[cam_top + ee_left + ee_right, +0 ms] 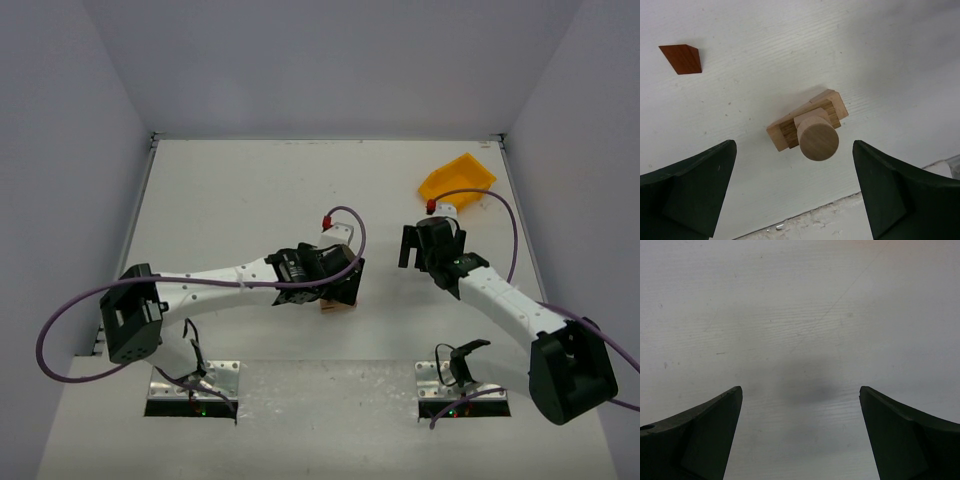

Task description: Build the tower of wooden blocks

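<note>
- Two hands show, each with its jaws spread wide and gripping nothing
- Left hand sits just below the centre of the top view, at the end of an arm reaching in from the lower left of the frame
- In its wrist view the left hand hangs above the wood block tower, its dark fingers in the lower corners of the frame, well apart from the blocks on either side
- That tower stands on the tabletop a little right of the frame's centre: pale flat blocks at the bottom, a darker-grained piece among them, and a round pale cylinder upright on top, seen end-on
- In the top view only a sliver of the wood block tower peeks out at the lower edge of the left hand
- One reddish-brown block lies alone on the tabletop at the upper left of the left wrist view, well apart from the tower
- Right hand is right of centre in the top view, apart from the left hand and near a yellow bin at the upper right
- In its own wrist view the right hand faces bare tabletop, with a soft shadow between the fingers
- Purple cables loop off both arms
</note>
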